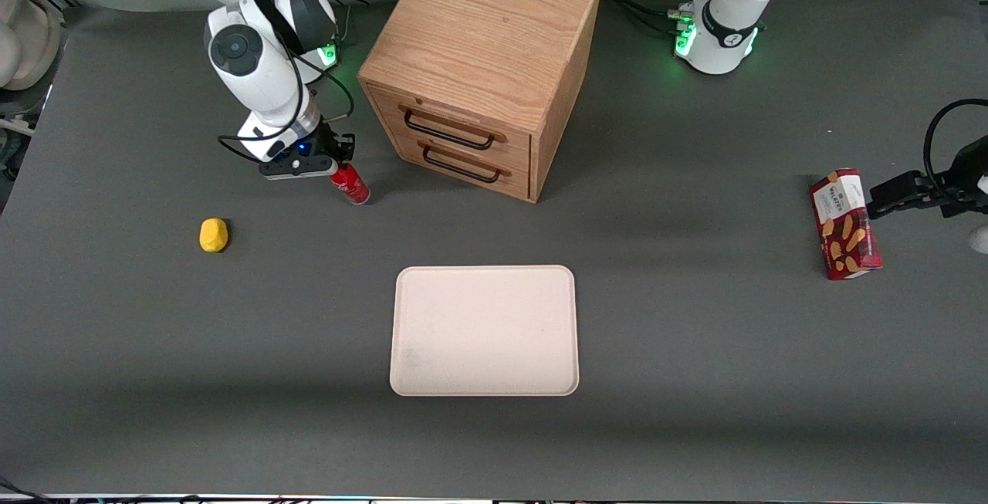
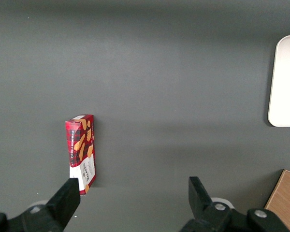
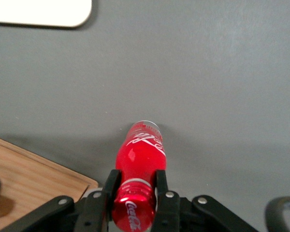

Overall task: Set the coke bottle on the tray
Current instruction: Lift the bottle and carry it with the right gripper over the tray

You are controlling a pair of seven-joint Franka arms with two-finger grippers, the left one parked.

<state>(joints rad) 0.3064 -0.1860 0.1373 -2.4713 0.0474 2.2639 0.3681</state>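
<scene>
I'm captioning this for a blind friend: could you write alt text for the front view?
The gripper is shut on the neck of a coke bottle, beside a wooden drawer cabinet on a grey table. The tray lies bare, nearer the camera. A yellow lump sits toward the working arm's end and a biscuit box toward the parked arm's end.

Right arm was bent down at the working arm's end of the table, wrist pointed at the surface, close beside the drawer cabinet. Gripper sat well above the table, its two black fingers clamped either side of the coke bottle near the cap end.
</scene>
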